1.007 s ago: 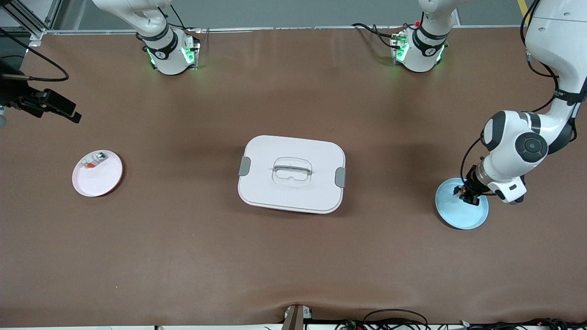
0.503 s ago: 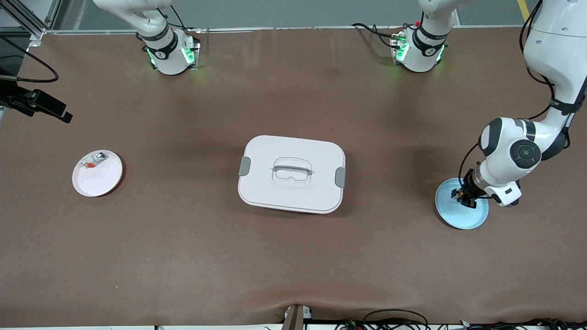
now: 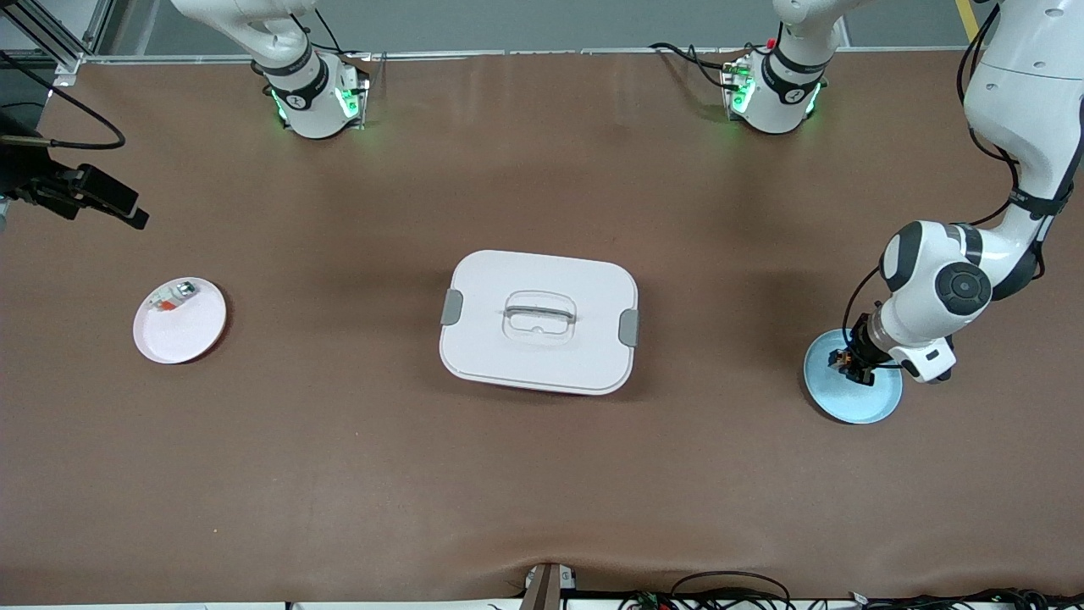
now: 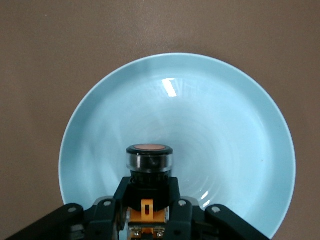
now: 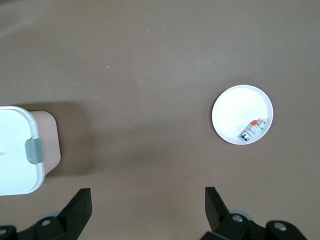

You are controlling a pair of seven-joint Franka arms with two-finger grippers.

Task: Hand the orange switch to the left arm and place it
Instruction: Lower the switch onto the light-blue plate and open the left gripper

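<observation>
The orange switch (image 4: pixel 149 160), a small black cylinder with a round orange face, sits between the fingers of my left gripper (image 4: pixel 149 192). The gripper is shut on it over the light blue plate (image 4: pixel 225 125). In the front view the left gripper (image 3: pixel 849 360) is over that plate (image 3: pixel 857 400) at the left arm's end of the table. The white box (image 3: pixel 539 320) with grey latches stands mid-table. My right gripper (image 3: pixel 127 212) hangs open and empty in the air at the right arm's end; its wrist view shows its fingertips (image 5: pixel 80 205) wide apart.
A small pinkish-white plate (image 3: pixel 182 335) lies at the right arm's end and holds a clear-white part (image 3: pixel 174 296) with red and green bits. The right wrist view shows that plate (image 5: pixel 235 117) and a corner of the box (image 5: pixel 15 150). Bare brown table surrounds the box.
The left arm's wrist has come down slightly, with the switch still gripped over the blue plate. The right gripper swung a little away and back.
</observation>
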